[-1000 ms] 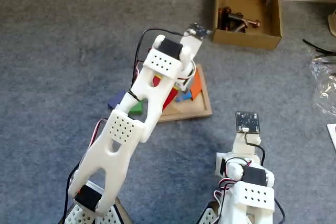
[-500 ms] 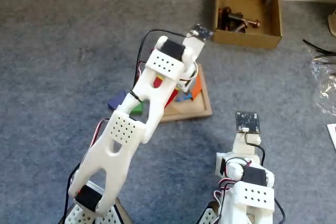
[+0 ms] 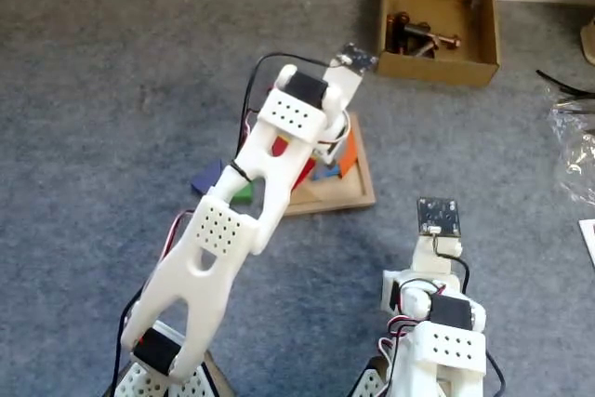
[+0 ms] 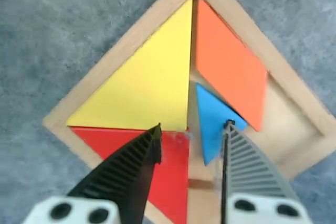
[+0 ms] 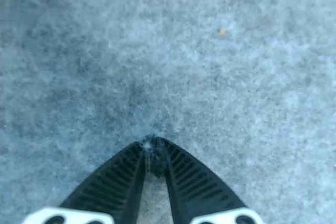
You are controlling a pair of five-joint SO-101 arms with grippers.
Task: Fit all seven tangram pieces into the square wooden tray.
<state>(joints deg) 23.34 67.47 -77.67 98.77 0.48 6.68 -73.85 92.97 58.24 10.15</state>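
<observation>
The square wooden tray point(image 4: 126, 43) point(image 3: 363, 194) holds a large yellow triangle point(image 4: 147, 87), a red triangle point(image 4: 170, 166), an orange parallelogram point(image 4: 228, 69) point(image 3: 349, 152) and a small blue triangle point(image 4: 212, 119). My left gripper point(image 4: 192, 127) hangs open just above the tray, its fingers straddling the blue triangle's tip and the red piece's edge, holding nothing. Left of the tray on the carpet lie a dark blue piece point(image 3: 205, 178) and a green piece point(image 3: 243, 191), partly under the left arm. My right gripper point(image 5: 153, 142) is shut over bare carpet at the front right.
A cardboard box point(image 3: 437, 25) with small metal parts stands behind the tray. Cables and clear plastic point(image 3: 572, 137) lie at the right edge. Open grey carpet spreads to the left and between the arms.
The left arm has lowered slightly over the tray. The right arm has not moved.
</observation>
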